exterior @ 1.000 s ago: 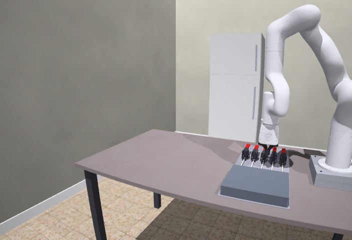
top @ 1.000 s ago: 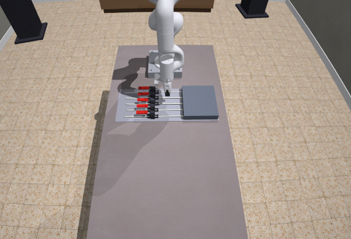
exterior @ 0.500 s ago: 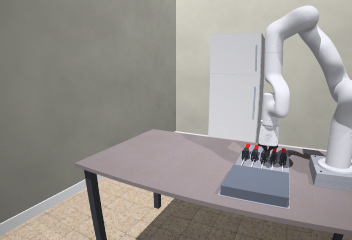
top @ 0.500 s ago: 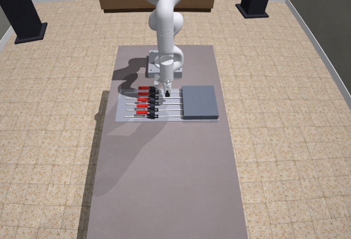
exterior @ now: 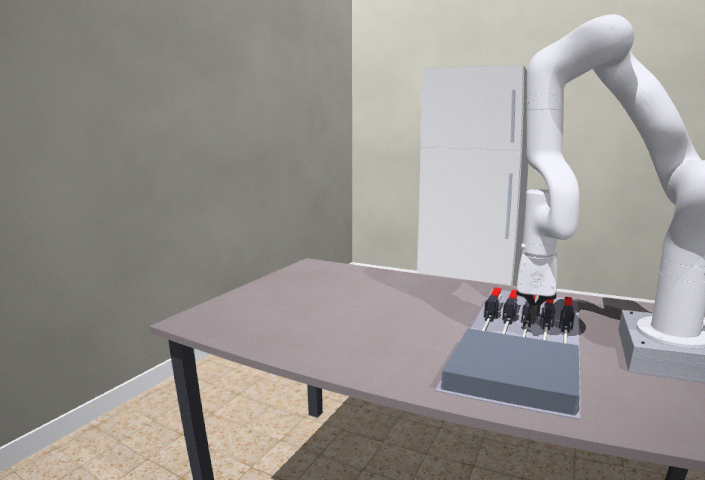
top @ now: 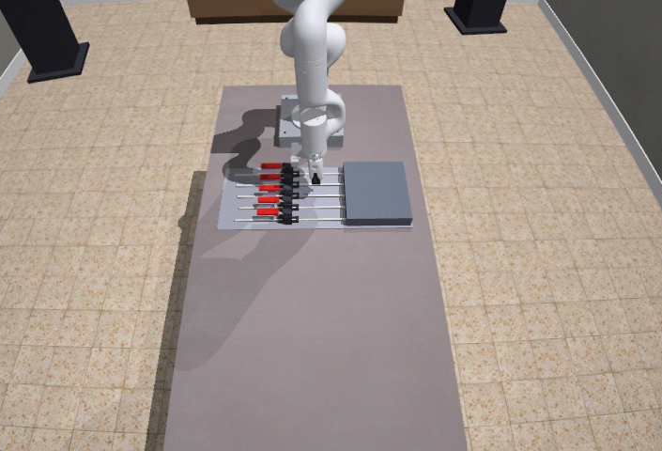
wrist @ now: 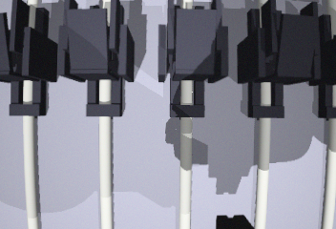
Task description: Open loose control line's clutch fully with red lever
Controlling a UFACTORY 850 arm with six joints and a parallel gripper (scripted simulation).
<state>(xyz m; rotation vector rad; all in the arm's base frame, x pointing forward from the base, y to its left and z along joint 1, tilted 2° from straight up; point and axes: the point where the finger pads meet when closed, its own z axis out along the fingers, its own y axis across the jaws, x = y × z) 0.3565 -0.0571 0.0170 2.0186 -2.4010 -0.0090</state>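
My gripper [top: 315, 180] [exterior: 534, 308] [wrist: 234, 222] is shut and empty, pointing down low over the white lines. In the wrist view its black tip shows at the bottom edge, between the middle line [wrist: 185, 181] and the line to its right [wrist: 262, 186]. The lines run from the black clutches [top: 287, 219] [wrist: 195, 43] into the grey console [top: 377, 191] [exterior: 511, 356]. The red levers [top: 268, 211] [exterior: 568, 301] all point away from the console and look alike. They are out of the wrist view. Contact between tip and line cannot be told.
The clutches and console sit on a pale base plate [top: 227, 223] on the table [top: 315, 318] [exterior: 307, 316]. The robot's grey base block [top: 286, 135] [exterior: 653, 362] stands behind the plate. The arm's shadow falls across the plate and lines.
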